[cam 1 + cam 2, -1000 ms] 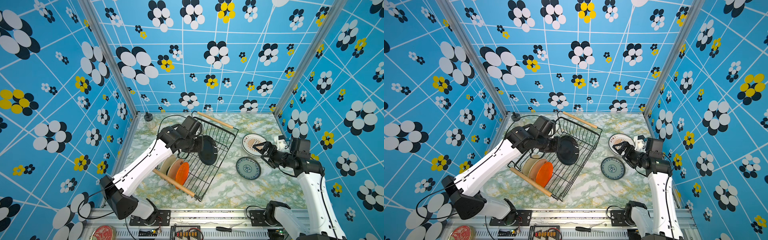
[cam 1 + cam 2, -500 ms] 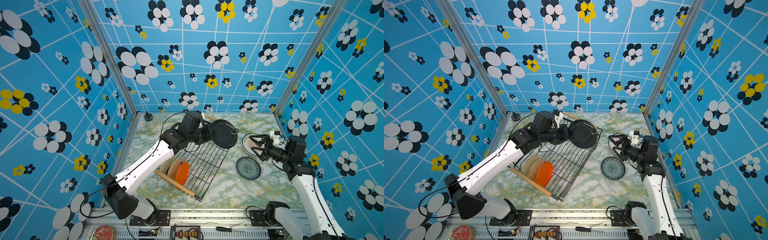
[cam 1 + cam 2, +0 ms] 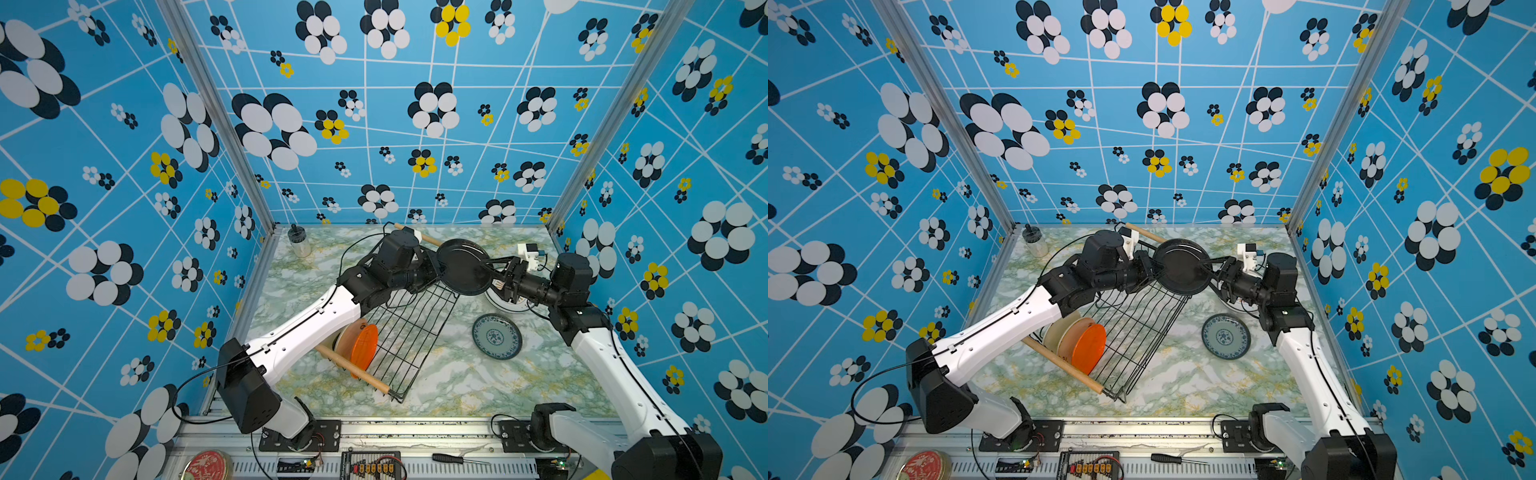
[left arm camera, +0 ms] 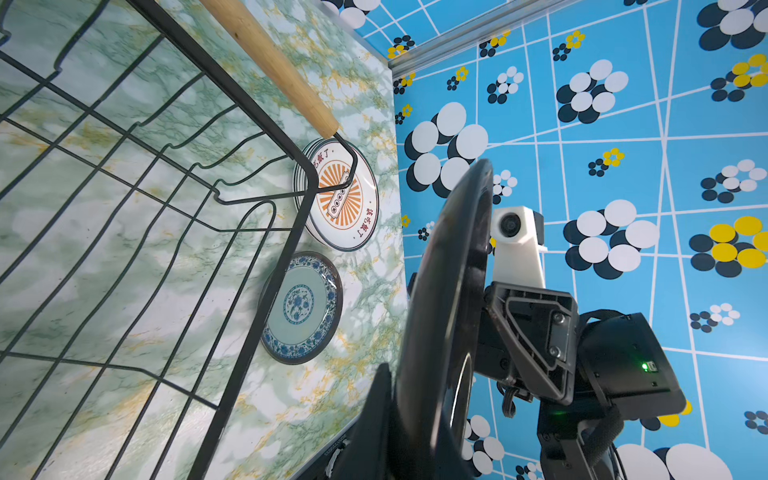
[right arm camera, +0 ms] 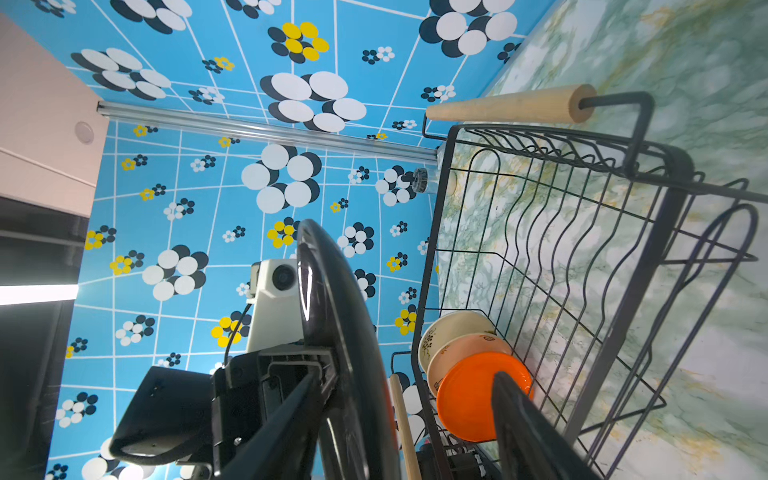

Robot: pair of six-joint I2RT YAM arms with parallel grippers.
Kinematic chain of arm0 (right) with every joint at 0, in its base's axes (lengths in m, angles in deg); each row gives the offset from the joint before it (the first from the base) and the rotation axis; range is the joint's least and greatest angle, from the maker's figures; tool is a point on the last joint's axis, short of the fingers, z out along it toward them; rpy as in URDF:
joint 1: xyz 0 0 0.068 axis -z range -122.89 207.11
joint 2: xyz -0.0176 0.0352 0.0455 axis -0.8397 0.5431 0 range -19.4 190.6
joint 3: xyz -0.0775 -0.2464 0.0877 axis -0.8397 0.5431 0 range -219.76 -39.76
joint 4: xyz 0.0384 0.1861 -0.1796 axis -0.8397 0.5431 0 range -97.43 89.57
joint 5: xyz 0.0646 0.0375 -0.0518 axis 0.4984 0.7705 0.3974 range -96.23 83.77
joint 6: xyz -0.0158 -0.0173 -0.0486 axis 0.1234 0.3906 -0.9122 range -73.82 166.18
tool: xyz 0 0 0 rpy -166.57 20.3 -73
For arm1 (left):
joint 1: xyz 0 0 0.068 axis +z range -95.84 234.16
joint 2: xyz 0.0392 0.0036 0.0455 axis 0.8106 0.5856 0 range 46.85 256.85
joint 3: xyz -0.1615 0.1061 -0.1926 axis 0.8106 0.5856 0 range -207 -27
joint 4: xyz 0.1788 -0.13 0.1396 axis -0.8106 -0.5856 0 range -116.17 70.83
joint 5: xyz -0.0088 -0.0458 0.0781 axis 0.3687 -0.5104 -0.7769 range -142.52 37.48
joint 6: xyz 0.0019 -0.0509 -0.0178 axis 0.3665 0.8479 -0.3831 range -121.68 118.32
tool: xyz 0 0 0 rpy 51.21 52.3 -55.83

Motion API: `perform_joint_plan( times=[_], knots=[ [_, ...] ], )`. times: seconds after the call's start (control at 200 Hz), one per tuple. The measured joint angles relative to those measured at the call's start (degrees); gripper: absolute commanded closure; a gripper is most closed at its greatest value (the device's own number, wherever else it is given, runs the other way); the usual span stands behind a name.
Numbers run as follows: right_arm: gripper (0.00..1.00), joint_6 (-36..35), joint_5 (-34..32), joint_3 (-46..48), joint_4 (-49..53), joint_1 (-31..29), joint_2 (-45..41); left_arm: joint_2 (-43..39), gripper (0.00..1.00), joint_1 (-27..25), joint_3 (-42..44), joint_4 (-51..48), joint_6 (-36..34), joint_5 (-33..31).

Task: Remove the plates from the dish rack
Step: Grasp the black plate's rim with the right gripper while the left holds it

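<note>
The black plate has come out of the dish rack and hangs now between the two claws, above the rack's far right corner.
The left claw is clenched on one side of its rim; the right claw, arrived from the right, has its jaws apart around the opposite side, one finger clear of the plate. The rack lies slanted on the left half of the counter, with an orange plate, a tan plate and a cream plate upright at its near left end. A blue-patterned plate lies flat near the counter's right edge, a white printed plate just behind it.
</note>
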Motion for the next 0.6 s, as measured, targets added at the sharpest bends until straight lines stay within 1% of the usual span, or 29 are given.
perform_joint_plan(
  times=[0.095,0.29,0.44,0.545,0.605],
  knots=[
    [0.54,0.66,0.15,-0.04,-1.55,-0.07,0.42,0.48,1.0,-0.37,0.0,0.44,0.63,-0.04],
    [0.74,1.84,0.24,-0.09,-3.85,-0.2,1.09,1.95,0.99,-0.48,-0.09,1.66,2.14,0.17],
    [0.83,2.43,0.15,-0.09,-3.91,-0.15,1.46,2.58,0.96,-0.5,-0.59,2.69,2.86,0.26],
    [1.0,1.97,0.39,-0.09,-4.46,-0.02,1.49,2.95,0.94,-0.61,-0.92,3.02,4.2,0.11],
    [1.0,1.42,0.26,-0.09,-5.07,0.09,1.57,3.41,0.91,-0.48,-1.73,3.02,4.44,0.0]
  ],
)
